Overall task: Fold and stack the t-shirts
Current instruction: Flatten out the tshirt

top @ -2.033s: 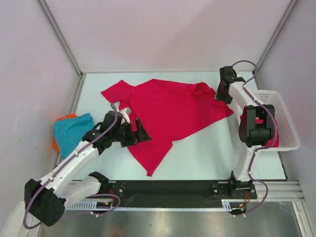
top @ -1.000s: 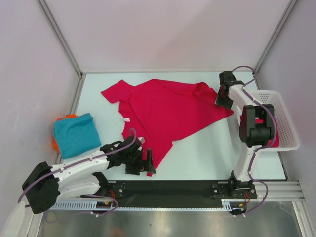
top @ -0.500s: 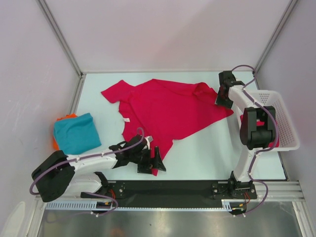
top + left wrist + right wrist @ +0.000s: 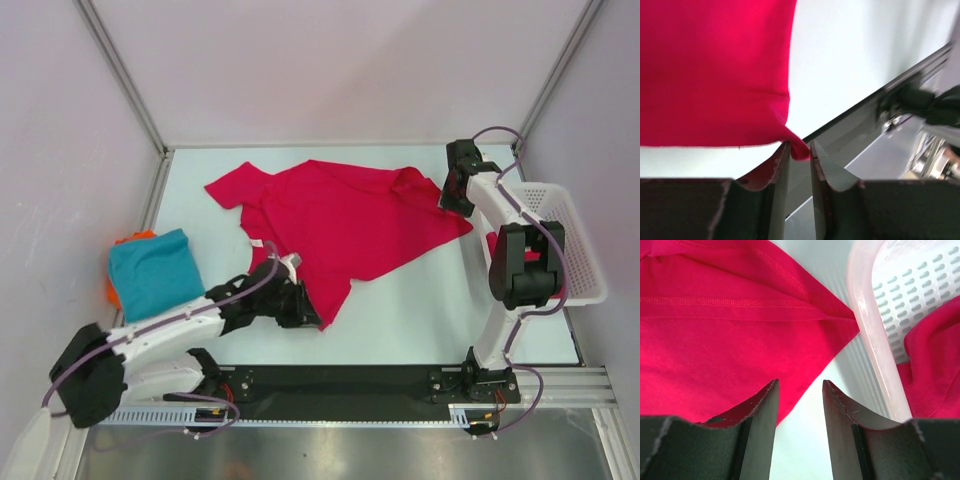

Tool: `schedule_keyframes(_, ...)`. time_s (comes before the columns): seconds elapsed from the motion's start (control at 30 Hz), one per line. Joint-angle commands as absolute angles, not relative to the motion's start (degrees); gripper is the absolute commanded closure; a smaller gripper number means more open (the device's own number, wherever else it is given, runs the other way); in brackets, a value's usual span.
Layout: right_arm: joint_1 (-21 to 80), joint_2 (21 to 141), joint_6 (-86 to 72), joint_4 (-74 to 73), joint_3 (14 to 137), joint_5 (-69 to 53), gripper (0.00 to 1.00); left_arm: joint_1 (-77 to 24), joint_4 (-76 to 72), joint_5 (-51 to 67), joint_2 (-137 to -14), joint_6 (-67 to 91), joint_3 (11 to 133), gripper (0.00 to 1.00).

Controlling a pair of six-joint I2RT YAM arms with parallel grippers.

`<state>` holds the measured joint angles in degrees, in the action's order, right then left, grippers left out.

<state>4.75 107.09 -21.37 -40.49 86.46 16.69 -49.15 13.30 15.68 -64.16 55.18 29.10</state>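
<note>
A crimson t-shirt lies spread flat across the table middle. My left gripper sits low at its near corner. In the left wrist view that gripper is shut on the pointed corner of the crimson t-shirt, which bunches between the fingertips. My right gripper hovers over the shirt's far right corner. In the right wrist view the gripper is open, with the shirt's edge under one finger and bare table in the gap. A folded teal t-shirt rests at the left.
A white mesh basket stands at the right edge, close to the right arm, with another crimson shirt inside it. Its rim is just right of my right fingers. Orange cloth shows under the teal shirt. Side walls enclose the table.
My left gripper came down from above the shirt's left part to its near corner and closed on it, pulling the corner in slightly. The right arm has stayed put.
</note>
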Motion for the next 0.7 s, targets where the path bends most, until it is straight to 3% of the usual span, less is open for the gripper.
schedule_keyframes(0.0,5.01,104.41,-21.27,-41.4,87.36,18.11,0.55,-39.16,22.57,14.5,-52.51,50.2,37.33,0.73)
schedule_keyframes(0.27,5.89,105.99,-21.45,-42.1,87.45,17.23,0.53,-15.33,36.04,19.68,-51.5,36.92,52.03,0.72)
schedule_keyframes(0.37,6.41,106.52,-21.27,-42.89,87.98,17.31,0.53,-12.05,33.67,24.68,-54.4,35.95,51.42,0.72)
schedule_keyframes(0.53,6.59,106.61,-20.83,-43.42,89.21,17.4,0.52,-15.37,32.78,31.38,-55.73,34.37,45.28,0.66)
schedule_keyframes(0.57,6.68,106.44,-20.83,-43.42,89.21,17.32,0.52,-16.69,32.96,31.2,-53.2,34.28,41.87,0.59)
schedule_keyframes(0.6,6.77,106.52,-20.83,-43.42,89.03,17.23,0.52,-17.31,33.13,31.55,-51.78,34.19,40.1,0.43)
schedule_keyframes(0.67,6.94,106.7,-21.0,-43.24,88.95,17.14,0.52,-19.23,33.49,32.08,-48.8,35.06,35.28,0.26)
